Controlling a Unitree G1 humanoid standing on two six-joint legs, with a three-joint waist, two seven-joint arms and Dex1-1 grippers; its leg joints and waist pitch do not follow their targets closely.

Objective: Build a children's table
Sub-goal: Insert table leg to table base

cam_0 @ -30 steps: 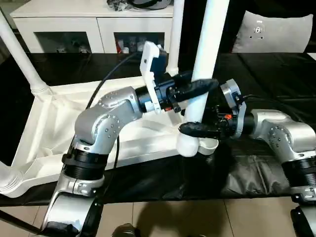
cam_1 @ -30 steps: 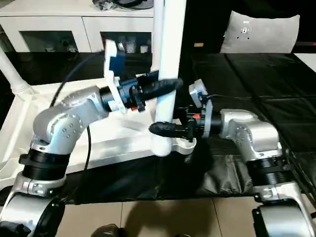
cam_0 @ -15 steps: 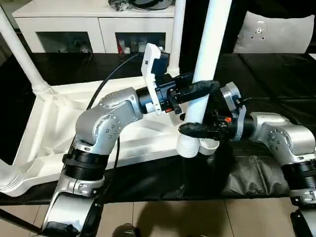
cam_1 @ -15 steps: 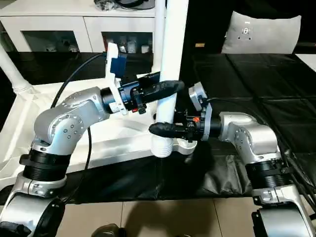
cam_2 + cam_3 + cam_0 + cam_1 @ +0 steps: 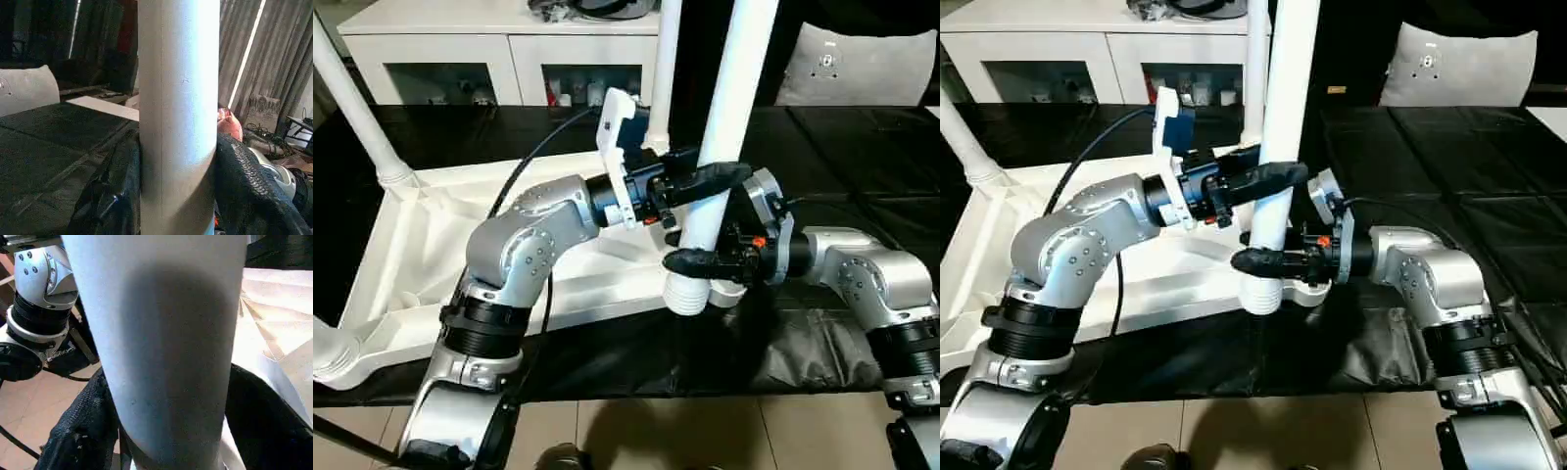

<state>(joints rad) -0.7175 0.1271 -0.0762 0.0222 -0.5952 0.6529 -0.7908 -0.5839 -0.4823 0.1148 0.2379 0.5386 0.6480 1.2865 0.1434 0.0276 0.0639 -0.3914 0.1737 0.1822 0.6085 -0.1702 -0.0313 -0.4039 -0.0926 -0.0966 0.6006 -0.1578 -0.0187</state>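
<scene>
the children's table (image 5: 431, 245) lies upside down on the black-covered counter (image 5: 862, 147), ribbed underside up; at its left side one white leg (image 5: 357, 113) already stands in a corner socket, another fitted corner (image 5: 328, 352) shows at the near left edge, and a third leg (image 5: 663, 69) rises at the back. toward the middle, the left gripper (image 5: 710, 176) has its fingers closed around the fourth leg (image 5: 729, 98), held upright. just below it the right gripper (image 5: 690, 261) wraps its fingers about the same leg near its ribbed lower end, though how tight its hold is cannot be told. that end hangs right at the near right socket (image 5: 729, 291), not yet in it, so setting it in and screwing it home looks like what is left. behind the counter stands a white cabinet (image 5: 499, 44), and to the right a grey cushion (image 5: 867, 64) against a dark room
</scene>
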